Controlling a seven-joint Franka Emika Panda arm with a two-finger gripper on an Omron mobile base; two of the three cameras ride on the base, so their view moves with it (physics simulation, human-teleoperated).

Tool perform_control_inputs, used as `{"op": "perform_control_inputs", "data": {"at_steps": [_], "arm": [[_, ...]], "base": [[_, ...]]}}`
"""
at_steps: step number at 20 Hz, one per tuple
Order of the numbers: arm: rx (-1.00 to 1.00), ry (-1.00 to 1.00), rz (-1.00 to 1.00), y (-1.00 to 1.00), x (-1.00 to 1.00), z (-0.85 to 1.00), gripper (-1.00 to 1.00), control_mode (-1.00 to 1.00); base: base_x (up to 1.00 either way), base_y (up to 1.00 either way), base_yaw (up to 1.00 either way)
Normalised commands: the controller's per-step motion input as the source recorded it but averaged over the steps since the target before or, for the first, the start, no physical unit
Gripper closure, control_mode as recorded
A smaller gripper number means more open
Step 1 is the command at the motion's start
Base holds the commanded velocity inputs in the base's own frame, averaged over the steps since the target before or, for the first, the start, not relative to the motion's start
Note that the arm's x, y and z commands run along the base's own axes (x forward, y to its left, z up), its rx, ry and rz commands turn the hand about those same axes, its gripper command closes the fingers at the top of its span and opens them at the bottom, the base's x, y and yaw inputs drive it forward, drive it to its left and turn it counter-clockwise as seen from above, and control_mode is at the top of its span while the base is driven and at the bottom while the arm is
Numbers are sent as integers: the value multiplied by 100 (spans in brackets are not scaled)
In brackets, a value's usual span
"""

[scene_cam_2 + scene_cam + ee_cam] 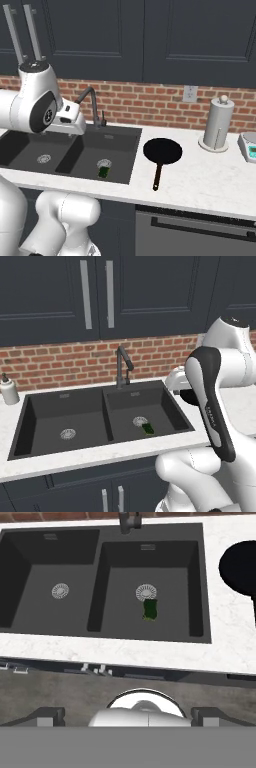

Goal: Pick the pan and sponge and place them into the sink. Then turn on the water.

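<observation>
The claw (128,714) is standing spread to its full width, its two dark fingertips (47,716) sitting far apart at the bottom corners of the hand view, with nothing between them and nothing touching them. It is hanging high above the front edge of the desk (100,649), looking down over the sink (205,587).

The sponge (150,609) is lying on the floor of the right basin, just in front of that basin's round silver drain (146,591) and touching or nearly touching its rim; in the left base view it is showing as a small green block (148,428) beside the drain. The left basin is holding only its own drain (60,590).

The pan (162,150) is resting flat on the white desk just right of the sink, apart from the sink's rim, its thin handle (157,177) pointing toward the desk's front edge. The faucet (92,105) is standing behind the divider between the basins.
</observation>
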Motion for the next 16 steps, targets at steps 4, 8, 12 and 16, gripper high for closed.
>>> {"op": "perform_control_inputs", "data": {"at_steps": [4,8,12,16], "arm": [[1,5,0,-9,6,-12,-100,-100],[2,7,-2,-29,3,-21,-100,-100],[0,9,-5,-44,0,-16,-100,-100],[0,5,-6,-53,4,-15,-100,-100]], "base": [[0,0,0],[0,0,0],[0,0,0],[0,0,0]]}}
